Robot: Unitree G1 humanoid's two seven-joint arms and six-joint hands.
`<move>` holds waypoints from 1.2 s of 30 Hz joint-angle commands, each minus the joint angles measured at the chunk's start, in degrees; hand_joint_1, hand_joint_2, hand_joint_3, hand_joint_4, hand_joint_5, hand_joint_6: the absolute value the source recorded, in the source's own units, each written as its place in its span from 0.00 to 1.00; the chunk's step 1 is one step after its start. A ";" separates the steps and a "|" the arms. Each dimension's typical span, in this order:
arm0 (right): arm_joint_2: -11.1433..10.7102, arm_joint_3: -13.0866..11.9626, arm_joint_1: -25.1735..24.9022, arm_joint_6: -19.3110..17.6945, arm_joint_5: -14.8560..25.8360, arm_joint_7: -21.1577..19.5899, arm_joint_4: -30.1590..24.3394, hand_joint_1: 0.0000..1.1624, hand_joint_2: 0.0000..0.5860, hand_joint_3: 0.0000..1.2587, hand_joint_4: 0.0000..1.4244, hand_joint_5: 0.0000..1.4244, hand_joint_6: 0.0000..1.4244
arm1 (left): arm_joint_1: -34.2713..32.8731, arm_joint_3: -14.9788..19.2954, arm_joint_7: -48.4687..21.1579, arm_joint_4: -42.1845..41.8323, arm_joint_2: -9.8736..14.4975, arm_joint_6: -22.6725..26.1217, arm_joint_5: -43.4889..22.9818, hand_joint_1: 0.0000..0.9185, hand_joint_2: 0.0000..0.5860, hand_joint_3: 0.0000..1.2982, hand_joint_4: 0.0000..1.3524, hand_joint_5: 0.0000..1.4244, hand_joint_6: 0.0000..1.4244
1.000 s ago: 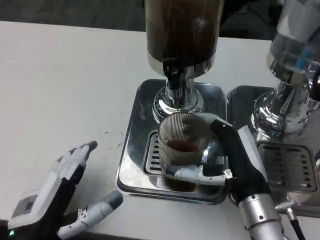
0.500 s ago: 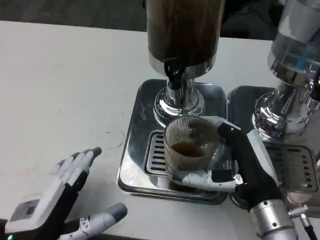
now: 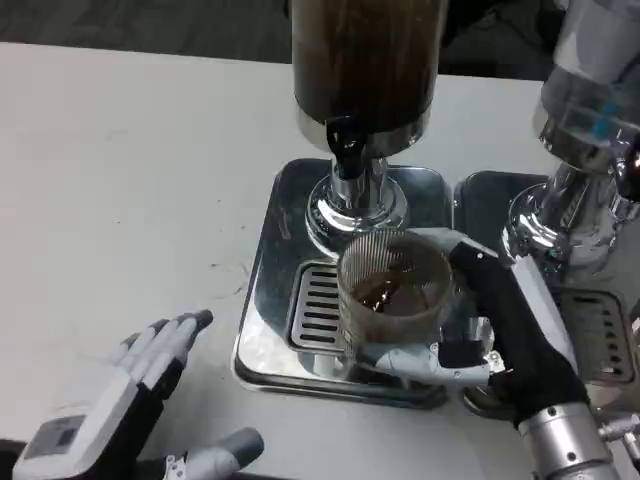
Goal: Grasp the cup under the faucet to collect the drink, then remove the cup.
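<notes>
Head view: the ribbed clear cup (image 3: 392, 297), with brown drink in its bottom, sits over the slotted grate (image 3: 318, 318) of a steel drip tray (image 3: 262, 330), in front of the dispenser's black faucet (image 3: 346, 140). The right hand (image 3: 490, 320) wraps it, fingers clamped around its side. The left hand (image 3: 130, 410) hovers over the white table (image 3: 120, 180), fingers apart, holding nothing.

A ribbed clear plastic cup (image 3: 392, 292) holding dark drink is gripped by the right hand (image 3: 478, 330) over the shiny metal drip tray (image 3: 268, 322), below the black faucet (image 3: 346, 152). The left hand (image 3: 130, 405) is held, fingers spread, above the white table (image 3: 130, 180).
</notes>
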 commanded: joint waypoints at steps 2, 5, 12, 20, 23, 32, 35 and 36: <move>-0.31 -0.89 2.58 0.88 2.14 1.54 -6.21 0.88 0.25 0.54 0.52 0.62 0.90 | 3.74 1.03 0.28 -4.15 0.58 1.50 1.79 0.00 0.10 0.00 0.00 0.00 0.00; -0.85 -1.30 4.02 1.74 2.75 2.92 -8.73 0.87 0.25 0.54 0.52 0.63 0.90 | 5.43 1.44 0.81 -5.85 0.43 2.13 2.72 0.00 0.09 0.00 0.00 0.00 0.00; -3.47 -1.97 5.48 1.67 3.15 5.92 -12.15 0.87 0.26 0.54 0.53 0.63 0.91 | 9.68 2.80 4.11 -9.14 -1.00 0.97 3.78 0.00 0.10 0.00 0.00 0.00 0.00; -5.33 -2.53 7.96 1.35 3.57 7.97 -15.29 0.87 0.26 0.54 0.53 0.63 0.91 | 13.84 2.50 5.06 -11.84 -2.69 2.37 6.47 0.00 0.12 0.00 0.00 0.00 0.00; -5.24 -1.76 9.58 1.26 3.55 8.21 -16.44 0.87 0.26 0.54 0.53 0.63 0.91 | 15.06 2.53 5.78 -12.61 -3.55 2.34 7.52 0.00 0.12 0.00 0.00 0.00 0.00; -4.88 -1.86 10.52 1.81 3.76 7.82 -17.86 0.87 0.27 0.54 0.53 0.63 0.91 | 15.74 2.33 6.26 -12.86 -4.14 2.58 9.26 0.00 0.12 0.00 0.00 0.00 0.00; -4.43 -1.92 10.41 1.92 3.64 7.50 -17.64 0.87 0.27 0.54 0.53 0.63 0.91 | 15.25 1.99 6.36 -12.60 -4.30 2.56 9.54 0.00 0.12 0.00 0.00 0.00 0.00; -4.37 -1.87 10.46 1.85 3.52 7.51 -17.65 0.87 0.27 0.54 0.53 0.63 0.91 | 15.17 1.91 6.42 -12.53 -4.35 2.54 9.62 0.00 0.12 0.00 0.00 0.00 0.00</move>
